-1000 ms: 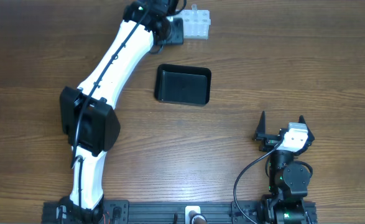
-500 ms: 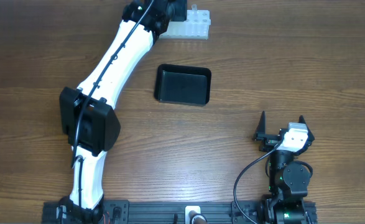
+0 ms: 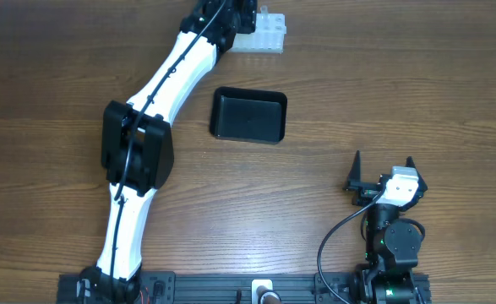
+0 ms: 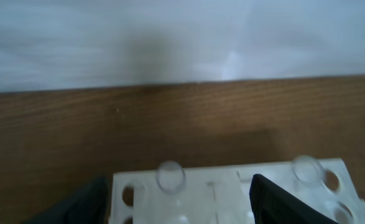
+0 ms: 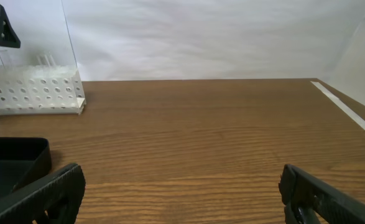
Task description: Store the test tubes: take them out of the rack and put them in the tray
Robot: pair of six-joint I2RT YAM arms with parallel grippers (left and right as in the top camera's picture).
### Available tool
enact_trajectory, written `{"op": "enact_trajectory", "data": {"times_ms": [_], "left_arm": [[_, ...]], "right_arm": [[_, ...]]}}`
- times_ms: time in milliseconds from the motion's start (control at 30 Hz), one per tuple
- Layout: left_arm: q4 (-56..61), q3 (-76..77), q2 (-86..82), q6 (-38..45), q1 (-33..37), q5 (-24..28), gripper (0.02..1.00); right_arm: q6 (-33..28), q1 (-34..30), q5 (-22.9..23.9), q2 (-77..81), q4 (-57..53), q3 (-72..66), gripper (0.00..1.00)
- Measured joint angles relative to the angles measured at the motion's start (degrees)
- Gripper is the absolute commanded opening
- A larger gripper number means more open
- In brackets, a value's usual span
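Directly above the rack point(image 4: 232, 196) at the worktop's point(image 4: 170, 124) far side, the left end effector point(image 4: 179, 190) hangs open and empty, an upright tube point(image 4: 170, 176) between its fingers point(image 4: 275, 200), while the right end effector point(image 3: 384, 167), also open, sits well apart.

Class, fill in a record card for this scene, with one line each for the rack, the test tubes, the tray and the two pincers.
rack: white, perforated, at the far side of the table
test tubes: clear; two rounded tops stand up from the rack
tray: black, empty, between the rack and the arm bases
left pincer: open, over the rack, one tube top between its fingers, not gripped
right pincer: open, holding nothing, close to its own base
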Motion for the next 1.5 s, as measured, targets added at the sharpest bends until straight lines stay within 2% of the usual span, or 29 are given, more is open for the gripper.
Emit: {"op": "enact_trajectory", "data": {"times_ms": [600,700,767,933,1300,1500], "left_arm": [[5.68,0.0,4.55,0.0,0.7,0.0,0.706],[5.7,0.0,4.66,0.0,0.7,0.0,0.645],[5.7,0.0,4.7,0.31,0.7,0.0,0.542],[5.75,0.0,4.7,0.2,0.7,0.0,0.382],[5.77,0.0,4.7,0.39,0.7,-0.02,0.198],[5.79,0.0,4.7,0.39,0.7,0.0,0.143]], "right_arm": [[0.02,0.0,0.0,0.0,0.0,0.0,0.993],[0.0,0.0,0.0,0.0,0.0,0.0,0.993],[0.0,0.0,0.0,0.0,0.0,0.0,0.993],[0.0,0.0,0.0,0.0,0.0,0.0,0.991],[-0.02,0.0,0.0,0.0,0.0,0.0,0.991],[0.0,0.0,0.0,0.0,0.0,0.0,0.991]]}}
